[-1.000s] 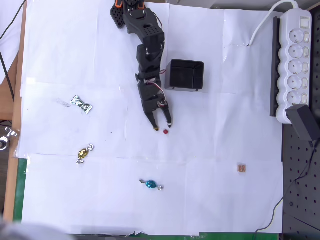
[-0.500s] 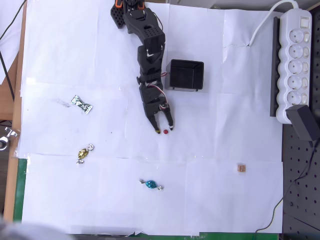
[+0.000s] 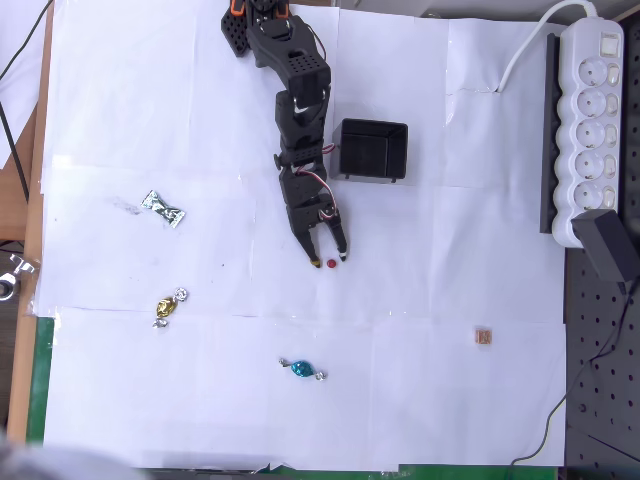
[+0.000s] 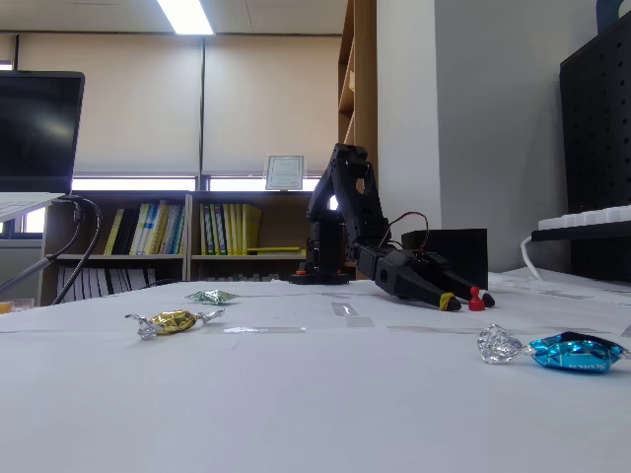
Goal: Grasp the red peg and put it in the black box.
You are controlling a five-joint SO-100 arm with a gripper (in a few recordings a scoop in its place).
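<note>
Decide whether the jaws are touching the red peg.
Cannot tell. In the overhead view the red peg sits between the open gripper tips; no clear gap or contact shows.

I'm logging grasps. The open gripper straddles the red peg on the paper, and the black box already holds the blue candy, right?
No: the black box looks empty in the overhead view; the blue candy lies on the paper. The open gripper does straddle the red peg.
</note>
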